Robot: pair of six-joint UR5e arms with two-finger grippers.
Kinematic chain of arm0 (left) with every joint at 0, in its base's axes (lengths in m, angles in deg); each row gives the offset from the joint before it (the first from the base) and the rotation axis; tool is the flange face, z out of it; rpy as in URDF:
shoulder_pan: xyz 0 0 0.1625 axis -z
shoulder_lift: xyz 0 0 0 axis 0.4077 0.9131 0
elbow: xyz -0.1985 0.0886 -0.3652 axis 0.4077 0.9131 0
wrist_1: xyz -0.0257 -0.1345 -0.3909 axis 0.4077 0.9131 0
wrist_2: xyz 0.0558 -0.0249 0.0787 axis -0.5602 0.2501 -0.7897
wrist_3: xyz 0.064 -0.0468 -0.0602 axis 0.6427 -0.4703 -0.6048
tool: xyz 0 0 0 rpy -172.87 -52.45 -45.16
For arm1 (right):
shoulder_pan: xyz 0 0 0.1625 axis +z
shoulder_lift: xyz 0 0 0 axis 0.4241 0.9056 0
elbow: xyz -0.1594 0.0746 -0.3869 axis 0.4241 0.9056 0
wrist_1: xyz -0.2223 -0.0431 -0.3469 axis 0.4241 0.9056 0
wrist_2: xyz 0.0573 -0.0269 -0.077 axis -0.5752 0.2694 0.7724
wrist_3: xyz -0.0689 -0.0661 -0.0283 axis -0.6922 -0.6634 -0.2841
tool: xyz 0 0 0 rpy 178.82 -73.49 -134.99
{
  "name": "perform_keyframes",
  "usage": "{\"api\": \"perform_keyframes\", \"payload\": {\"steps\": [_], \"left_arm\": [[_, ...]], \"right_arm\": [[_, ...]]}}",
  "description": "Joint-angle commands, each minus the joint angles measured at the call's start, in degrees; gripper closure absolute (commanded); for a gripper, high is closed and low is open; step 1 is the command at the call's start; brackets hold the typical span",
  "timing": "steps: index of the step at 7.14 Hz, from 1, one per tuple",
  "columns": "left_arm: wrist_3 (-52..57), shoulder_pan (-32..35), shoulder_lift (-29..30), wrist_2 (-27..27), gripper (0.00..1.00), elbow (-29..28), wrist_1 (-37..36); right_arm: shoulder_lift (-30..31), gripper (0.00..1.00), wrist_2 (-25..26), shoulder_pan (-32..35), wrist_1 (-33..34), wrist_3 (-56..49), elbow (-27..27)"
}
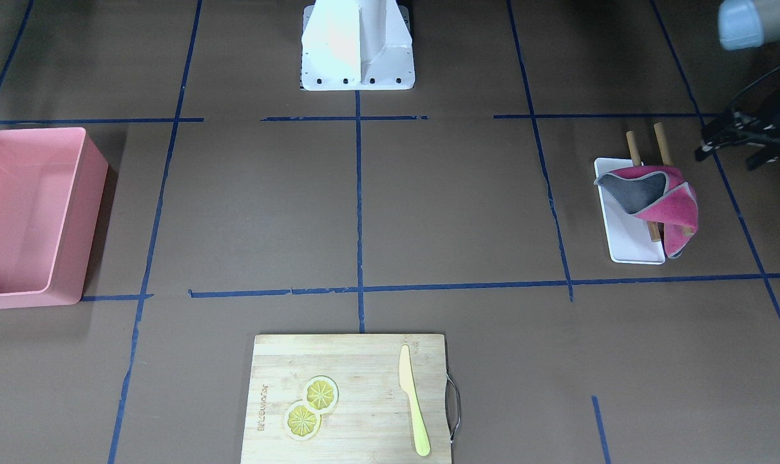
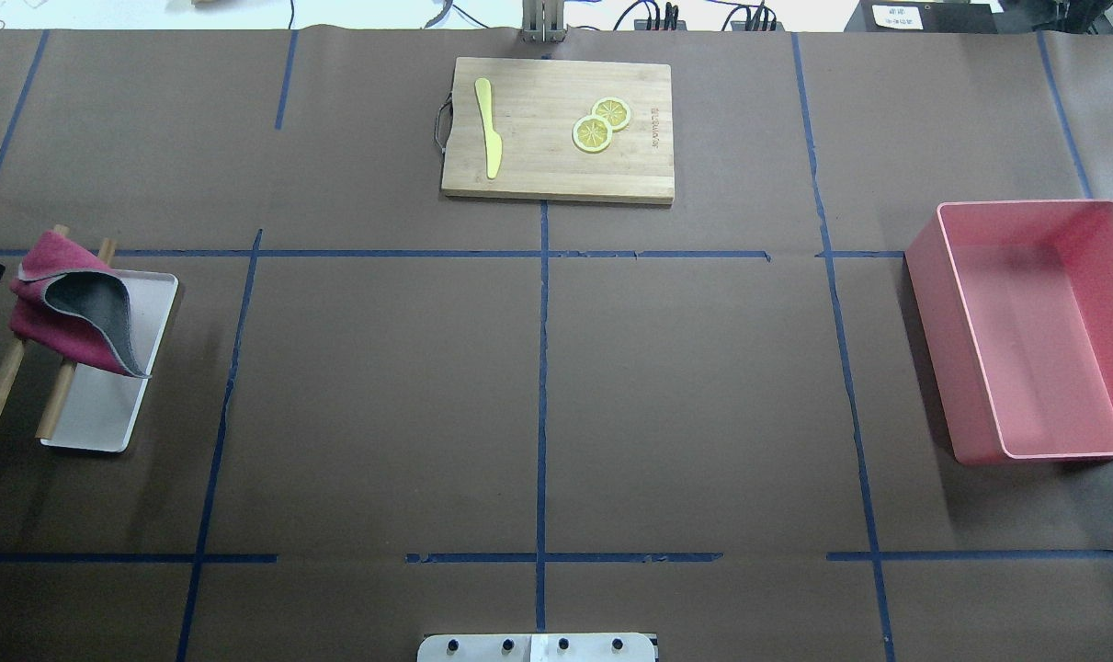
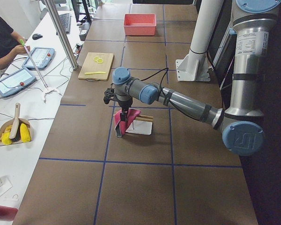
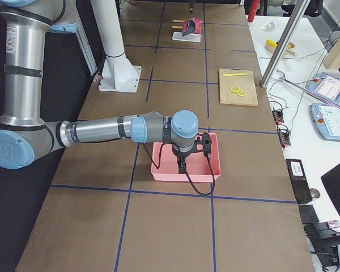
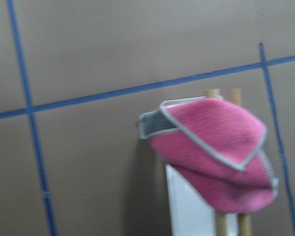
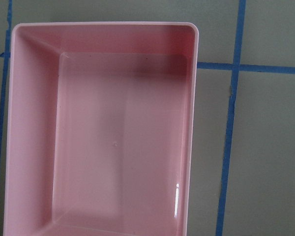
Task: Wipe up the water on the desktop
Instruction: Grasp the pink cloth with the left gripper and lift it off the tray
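The left gripper [image 1: 708, 151] stood just beside the cloth [image 1: 660, 193], apart from it. It was open, and no load was seen. The right gripper [image 4: 184, 161] hung over the pink bin [image 4: 215, 164], state indeterminable. The cloth lay draped on two wooden rods [image 1: 633, 148] over a white tray [image 1: 625, 238]. No water was discernible on the desktop [image 1: 454, 206]. Judgement: wiping not begun; pickup and wipe outstanding.

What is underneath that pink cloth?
The pink cloth drapes over two wooden rods resting on a white tray. Anything else beneath its folds is hidden.
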Motion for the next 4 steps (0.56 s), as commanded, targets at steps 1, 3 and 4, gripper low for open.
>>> {"api": "perform_keyframes", "payload": {"steps": [1,3,4], "left_arm": [[-2.78,-4.7,1.49,-3.65,0.0,-0.78,0.07],[-3.3,-6.38,2.45,-6.21,0.0,-0.88,0.07],[-3.22,-7.35,2.63,-7.78,0.0,-1.05,0.07]], "right_arm": [[0.07,0.0,-1.21,0.0,-0.03,-0.12,0.02],[0.07,0.0,-1.21,-0.09,-0.03,-0.12,0.11],[0.07,0.0,-1.21,-0.09,0.06,-0.12,0.11]]}}
